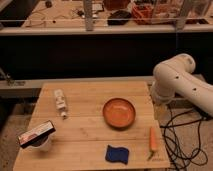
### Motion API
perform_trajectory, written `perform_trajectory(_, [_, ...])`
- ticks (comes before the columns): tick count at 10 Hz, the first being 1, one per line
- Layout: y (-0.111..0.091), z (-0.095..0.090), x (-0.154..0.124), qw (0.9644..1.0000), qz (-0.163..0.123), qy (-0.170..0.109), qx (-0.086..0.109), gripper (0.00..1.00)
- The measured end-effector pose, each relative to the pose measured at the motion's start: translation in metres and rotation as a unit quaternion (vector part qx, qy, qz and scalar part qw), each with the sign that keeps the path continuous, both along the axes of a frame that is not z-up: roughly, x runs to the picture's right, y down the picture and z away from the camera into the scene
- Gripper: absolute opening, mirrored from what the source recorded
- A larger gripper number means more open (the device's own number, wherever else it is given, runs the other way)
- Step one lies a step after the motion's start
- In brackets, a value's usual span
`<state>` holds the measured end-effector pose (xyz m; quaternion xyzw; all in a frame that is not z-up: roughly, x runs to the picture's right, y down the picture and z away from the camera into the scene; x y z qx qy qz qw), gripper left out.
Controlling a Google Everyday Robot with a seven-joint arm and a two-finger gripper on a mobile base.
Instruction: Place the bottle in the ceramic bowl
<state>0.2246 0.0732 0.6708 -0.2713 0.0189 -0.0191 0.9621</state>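
Observation:
The bottle (60,102) is small, slim and white, and lies on its side at the left of the wooden table (85,134), with its cap towards the front. The ceramic bowl (119,112) is round and orange-brown, and stands empty right of the table's centre, apart from the bottle. My white arm (177,80) bends in beside the table's right edge and runs out of the frame at the right. The gripper is in view just beyond that edge. It holds none of the table's things.
A white cup (39,141) with a dark box (36,133) laid across it stands at the front left. A blue sponge (117,154) lies at the front edge and an orange carrot-like stick (152,138) at the front right. Black cables (182,142) lie on the floor to the right.

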Motion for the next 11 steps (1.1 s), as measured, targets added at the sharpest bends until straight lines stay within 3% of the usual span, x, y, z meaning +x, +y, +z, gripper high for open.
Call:
perform_trajectory(3, [-0.008, -0.002, -0.017, 0.9997, -0.021, -0.007, 0.004, 0.8])
perform_trajectory(7, [-0.022, 0.001, -0.076, 0.9974, -0.061, -0.036, 0.015, 0.8])
perform_trajectory(11, [-0.03, 0.006, -0.096, 0.9944, -0.087, -0.055, 0.02, 0.8])
